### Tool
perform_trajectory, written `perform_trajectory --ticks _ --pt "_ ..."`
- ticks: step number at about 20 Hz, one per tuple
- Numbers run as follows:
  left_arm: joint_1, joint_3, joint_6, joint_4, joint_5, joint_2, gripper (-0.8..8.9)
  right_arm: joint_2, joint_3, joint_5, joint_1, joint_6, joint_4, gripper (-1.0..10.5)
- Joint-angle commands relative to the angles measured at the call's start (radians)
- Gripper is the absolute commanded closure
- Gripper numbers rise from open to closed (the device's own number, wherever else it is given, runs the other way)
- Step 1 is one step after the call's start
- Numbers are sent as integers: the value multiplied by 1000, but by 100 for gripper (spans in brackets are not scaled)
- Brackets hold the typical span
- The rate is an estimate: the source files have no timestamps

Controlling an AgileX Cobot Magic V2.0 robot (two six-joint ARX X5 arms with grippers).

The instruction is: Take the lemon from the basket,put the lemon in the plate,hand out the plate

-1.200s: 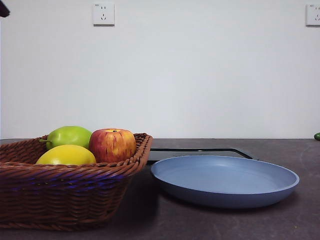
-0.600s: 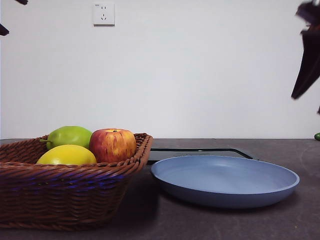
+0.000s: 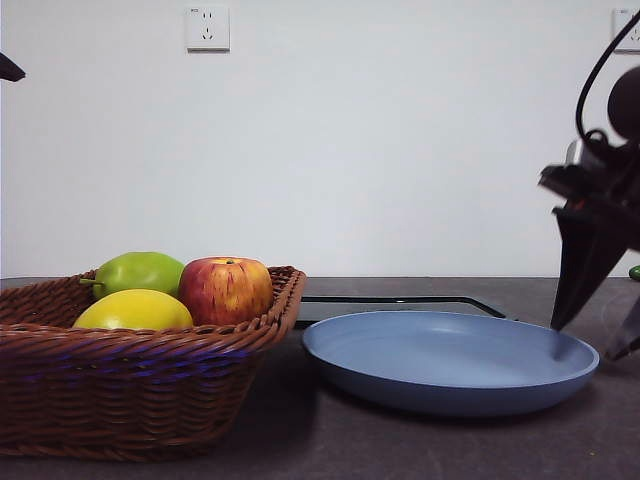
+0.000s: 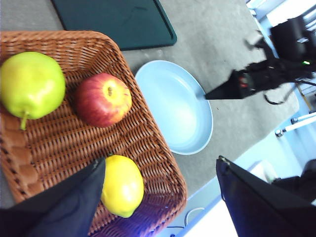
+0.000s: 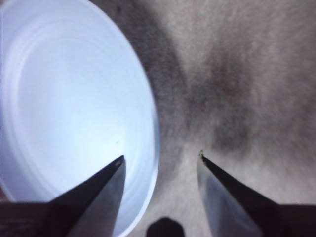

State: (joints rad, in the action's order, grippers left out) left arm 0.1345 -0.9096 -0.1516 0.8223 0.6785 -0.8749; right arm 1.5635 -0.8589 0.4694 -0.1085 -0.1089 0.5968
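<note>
My left gripper [image 4: 158, 197] is wide open and still, high above the basket, and my open right gripper [image 5: 160, 160] straddles the plate's [image 5: 74, 98] rim to lift it.

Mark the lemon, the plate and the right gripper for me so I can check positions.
lemon [image 4: 122, 185], left wrist view, middle of its yellow skin.
plate [image 3: 455, 389], front view, near outer wall of its rim.
right gripper [image 5: 159, 159], right wrist view, midway between its open fingertips, straddling the plate's rim.

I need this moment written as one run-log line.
lemon: in basket | plate: empty | left gripper: open high above basket | right gripper: open, astride plate rim
</note>
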Motion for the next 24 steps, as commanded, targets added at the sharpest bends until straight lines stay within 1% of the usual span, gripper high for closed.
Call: perform_trajectory --ticks 1,3,4,7,12,13,14,15,17,18,19,20,22,24 --pt "7 -15 -5 -5 -2 -5 424 43 -16 4 -18 -11 -28 742" --pt "11 -15 -6 -5 -2 -5 424 65 -16 3 -37 -21 -49 744" --pt "11 -15 -5 -5 -3 -5 424 72 -16 2 -42 -28 -53 769" --pt "11 -15 -5 7 -11 -5 424 79 -16 -5 -53 -29 -59 935" --pt "20 -15 2 64 -29 -6 424 67 -18 -2 -41 -32 -55 943" --pt "32 -15 2 79 -43 -6 424 53 -18 2 -40 -32 -50 943" --pt "49 -15 1 98 -77 -6 423 37 -19 3 -36 -32 -43 943" --pt "69 -15 -7 120 -97 -6 417 17 -21 3 -36 -32 -37 943" --pt "137 -15 -65 144 -106 -9 381 -35 -21 3 -36 -32 -31 943" --pt "183 -15 -87 140 -148 -13 381 -64 -21 3 -36 -32 -31 943" --pt "226 -15 -93 140 -211 -18 381 -91 -21 3 -36 -32 -30 943" --pt "281 -15 -112 139 -294 -34 381 -123 -21 3 -36 -32 -29 943" --pt "369 -15 -145 136 -420 -75 381 -179 -21 2 -36 -32 -24 943" --pt "443 -15 -175 104 -470 -136 381 -229 -21 0 -36 -33 -16 943"
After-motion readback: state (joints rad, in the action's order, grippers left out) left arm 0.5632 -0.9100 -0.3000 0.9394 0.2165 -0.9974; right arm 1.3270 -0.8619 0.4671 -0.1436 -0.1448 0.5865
